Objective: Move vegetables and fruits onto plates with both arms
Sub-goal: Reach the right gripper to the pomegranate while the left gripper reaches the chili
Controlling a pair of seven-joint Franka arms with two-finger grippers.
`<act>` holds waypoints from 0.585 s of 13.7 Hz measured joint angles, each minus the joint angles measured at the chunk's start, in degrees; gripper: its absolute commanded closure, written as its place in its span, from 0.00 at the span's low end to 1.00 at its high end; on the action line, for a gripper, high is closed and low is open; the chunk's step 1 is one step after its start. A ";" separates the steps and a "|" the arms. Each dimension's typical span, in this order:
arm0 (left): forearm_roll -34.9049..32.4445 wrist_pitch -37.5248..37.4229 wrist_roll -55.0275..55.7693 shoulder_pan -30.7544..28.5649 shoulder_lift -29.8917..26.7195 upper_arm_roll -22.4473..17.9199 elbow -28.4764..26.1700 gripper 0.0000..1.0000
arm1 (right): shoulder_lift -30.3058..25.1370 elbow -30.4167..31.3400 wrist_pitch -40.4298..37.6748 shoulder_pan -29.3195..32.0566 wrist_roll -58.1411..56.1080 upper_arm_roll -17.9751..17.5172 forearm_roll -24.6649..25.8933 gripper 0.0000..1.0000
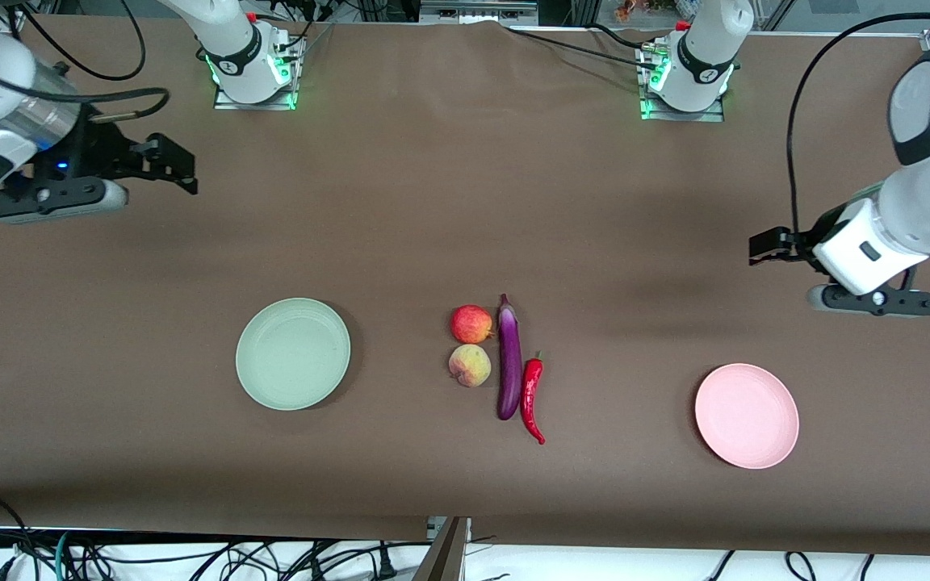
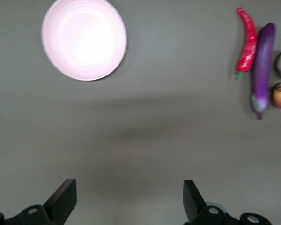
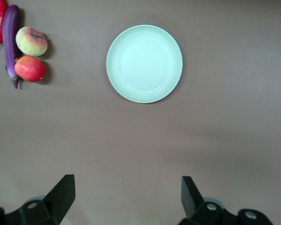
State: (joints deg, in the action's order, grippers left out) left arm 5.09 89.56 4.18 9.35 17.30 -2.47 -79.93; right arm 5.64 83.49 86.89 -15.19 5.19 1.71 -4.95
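In the middle of the table lie a red apple [image 1: 471, 323], a yellowish-pink peach [image 1: 470, 365], a long purple eggplant [image 1: 508, 363] and a red chili [image 1: 531, 397], packed side by side. An empty mint green plate [image 1: 293, 353] sits toward the right arm's end, an empty pink plate [image 1: 746, 415] toward the left arm's end. My left gripper [image 1: 764, 246] hangs open over bare cloth at its end of the table, holding nothing [image 2: 129, 197]. Over bare cloth at the other end, my right gripper [image 1: 178, 165] is open and empty too [image 3: 127, 194].
A brown cloth [image 1: 433, 202] covers the whole table. Both arm bases [image 1: 253, 77] [image 1: 687, 85] stand along the table's edge farthest from the front camera. Cables [image 1: 190, 557] hang below the nearest edge.
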 measured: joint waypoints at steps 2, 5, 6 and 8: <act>1.31 3.89 3.48 2.47 2.49 0.19 -0.08 0.00 | 1.10 0.14 1.27 -0.16 0.00 -0.08 0.00 0.00; 1.63 13.05 9.25 6.62 8.26 0.38 -0.16 0.00 | 7.10 1.23 1.82 0.19 0.00 0.06 0.03 0.00; 1.64 16.71 11.54 7.89 10.50 0.42 -0.18 0.00 | 10.29 1.37 2.79 0.42 0.01 0.19 0.00 0.00; 1.65 23.94 15.68 10.26 14.86 0.51 -0.21 0.00 | 15.61 1.26 7.34 0.57 0.33 0.19 -1.04 0.00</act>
State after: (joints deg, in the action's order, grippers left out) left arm 6.73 113.50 19.86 19.61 32.15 -1.96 -80.14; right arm 21.24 84.76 94.23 -14.63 5.52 1.90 -5.99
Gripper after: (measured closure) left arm 0.000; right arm 0.000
